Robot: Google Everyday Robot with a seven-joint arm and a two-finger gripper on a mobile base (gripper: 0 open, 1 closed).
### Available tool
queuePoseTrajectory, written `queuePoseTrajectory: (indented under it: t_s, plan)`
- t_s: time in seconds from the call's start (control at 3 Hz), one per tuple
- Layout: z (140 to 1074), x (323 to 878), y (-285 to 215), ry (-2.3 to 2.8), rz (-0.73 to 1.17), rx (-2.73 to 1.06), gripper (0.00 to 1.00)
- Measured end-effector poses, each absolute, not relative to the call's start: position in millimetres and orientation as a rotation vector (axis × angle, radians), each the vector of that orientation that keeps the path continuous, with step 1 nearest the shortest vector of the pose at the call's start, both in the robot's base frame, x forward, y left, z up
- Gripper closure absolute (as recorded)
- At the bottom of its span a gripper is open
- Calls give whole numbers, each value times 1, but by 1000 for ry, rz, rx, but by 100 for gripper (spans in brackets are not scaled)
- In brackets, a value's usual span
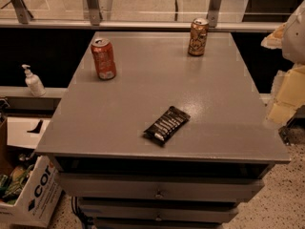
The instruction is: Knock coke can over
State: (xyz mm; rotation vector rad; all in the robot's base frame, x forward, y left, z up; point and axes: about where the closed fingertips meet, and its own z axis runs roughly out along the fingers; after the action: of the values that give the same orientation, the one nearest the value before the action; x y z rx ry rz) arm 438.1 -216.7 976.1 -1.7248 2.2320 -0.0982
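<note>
The coke can [103, 58], red-orange with white script and a silver top, stands upright on the far left part of the grey table [143, 89]. My gripper [287, 97] shows as pale white and yellowish shapes at the right edge of the view. It is beyond the table's right side, far from the can and touching nothing on the table.
A brown-gold patterned can [198, 37] stands upright at the far right of the table. A black snack bar [167, 124] lies near the front middle. A white pump bottle [33, 81] sits on a ledge to the left. A cardboard box [33, 194] stands on the floor at the lower left. Drawers [159, 187] are under the tabletop.
</note>
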Motion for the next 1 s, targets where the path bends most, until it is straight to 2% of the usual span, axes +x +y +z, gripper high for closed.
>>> queuePoseTrajectory:
  t_s: [1.0]
  plan:
    - [951, 456, -190, 2183, -9, -1667, 0]
